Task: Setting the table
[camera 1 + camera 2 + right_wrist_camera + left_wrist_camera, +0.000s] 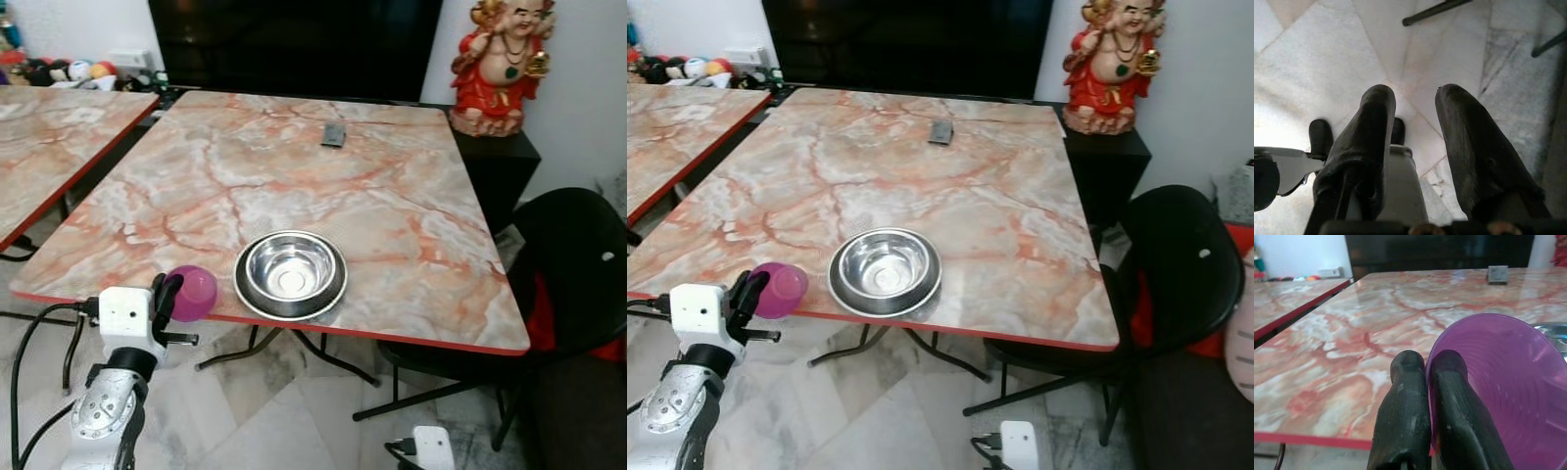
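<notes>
A purple plastic cup (193, 292) hangs at the front edge of the marble-patterned table (294, 186), with its rim pinched between the two black fingers of my left gripper (1425, 364). The cup lies tilted on its side, mouth toward the wrist camera. Just to its right a round steel bowl (290, 274) sits upright and empty near the table's front edge. My right gripper (1415, 100) hangs low beside me over the tiled floor, fingers apart with nothing between them.
A second marble table (49, 147) stands to the left across a narrow gap. A small dark object (334, 134) lies at the table's far side. A black chair (573, 264) is at the right edge, and a red statue (500, 64) stands on a black cabinet behind it.
</notes>
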{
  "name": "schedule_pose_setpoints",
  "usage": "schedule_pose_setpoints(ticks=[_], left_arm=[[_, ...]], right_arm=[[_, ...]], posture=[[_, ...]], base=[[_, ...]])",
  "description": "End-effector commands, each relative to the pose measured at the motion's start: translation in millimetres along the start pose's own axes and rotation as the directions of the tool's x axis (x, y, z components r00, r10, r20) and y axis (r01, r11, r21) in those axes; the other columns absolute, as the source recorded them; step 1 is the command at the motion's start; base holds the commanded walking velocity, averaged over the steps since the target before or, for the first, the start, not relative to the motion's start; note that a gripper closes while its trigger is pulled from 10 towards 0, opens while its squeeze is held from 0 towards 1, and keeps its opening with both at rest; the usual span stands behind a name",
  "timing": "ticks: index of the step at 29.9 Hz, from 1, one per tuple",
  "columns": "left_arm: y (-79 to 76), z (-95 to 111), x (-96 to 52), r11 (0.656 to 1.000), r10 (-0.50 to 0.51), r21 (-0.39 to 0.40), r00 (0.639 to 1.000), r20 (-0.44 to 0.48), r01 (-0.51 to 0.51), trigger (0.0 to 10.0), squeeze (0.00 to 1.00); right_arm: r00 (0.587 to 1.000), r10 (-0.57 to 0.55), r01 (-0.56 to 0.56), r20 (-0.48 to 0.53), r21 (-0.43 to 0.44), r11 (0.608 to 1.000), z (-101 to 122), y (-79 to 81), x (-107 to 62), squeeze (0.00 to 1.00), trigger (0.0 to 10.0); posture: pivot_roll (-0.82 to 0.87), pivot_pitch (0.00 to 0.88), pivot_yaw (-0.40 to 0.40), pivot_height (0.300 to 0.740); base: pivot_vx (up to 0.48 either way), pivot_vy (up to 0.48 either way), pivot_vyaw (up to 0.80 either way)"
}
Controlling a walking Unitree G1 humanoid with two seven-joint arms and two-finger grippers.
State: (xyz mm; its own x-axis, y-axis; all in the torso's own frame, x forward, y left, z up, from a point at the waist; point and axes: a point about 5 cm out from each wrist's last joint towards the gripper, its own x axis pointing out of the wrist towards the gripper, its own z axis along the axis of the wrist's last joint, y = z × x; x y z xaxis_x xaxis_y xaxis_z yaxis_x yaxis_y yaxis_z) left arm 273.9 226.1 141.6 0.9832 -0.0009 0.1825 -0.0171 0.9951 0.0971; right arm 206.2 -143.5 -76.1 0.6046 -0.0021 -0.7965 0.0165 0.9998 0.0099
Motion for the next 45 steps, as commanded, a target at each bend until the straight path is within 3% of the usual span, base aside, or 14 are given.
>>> schedule_pose_setpoints(ticks=[1, 7, 38, 45], left_arm=[[3.7, 3.5, 0.2, 1.0, 0.014, 0.007, 1.0, 0.002, -0.014, 10.0, 0.0], [2.5, 2.8, 0.2, 1.0, 0.007, 0.007, 1.0, -0.002, -0.007, 10.0, 0.0], [-1.7, 6.5, 2.8, 1.0, -0.012, -0.022, 1.0, 0.005, 0.012, 10.0, 0.0], [-2.1, 7.1, 3.3, 1.0, -0.017, -0.024, 1.0, 0.007, 0.017, 10.0, 0.0]], right_arm=[[1.0, -0.005, 0.005, -0.004, -0.008, 1.0, -0.6, -2.2, -0.1, 0.0, 10.0], [1.0, -0.003, 0.003, -0.005, -0.006, 1.0, -0.7, -1.6, -0.1, 0.0, 10.0], [1.0, 0.003, -0.003, -0.005, -0.001, 1.0, -1.3, 0.1, -0.2, 0.0, 10.0], [1.0, 0.002, -0.002, -0.006, -0.001, 1.0, -1.3, 0.2, -0.2, 0.0, 10.0]], posture=[[0.08, 0.112, -0.018, 0.74], [0.08, 0.113, -0.015, 0.74], [0.08, 0.116, -0.008, 0.74], [0.08, 0.117, -0.006, 0.74]], base=[[0.0, 0.48, 0.0], [0.0, 0.389, 0.0], [0.0, 0.0, 0.0], [0.252, 0.0, 0.0]])
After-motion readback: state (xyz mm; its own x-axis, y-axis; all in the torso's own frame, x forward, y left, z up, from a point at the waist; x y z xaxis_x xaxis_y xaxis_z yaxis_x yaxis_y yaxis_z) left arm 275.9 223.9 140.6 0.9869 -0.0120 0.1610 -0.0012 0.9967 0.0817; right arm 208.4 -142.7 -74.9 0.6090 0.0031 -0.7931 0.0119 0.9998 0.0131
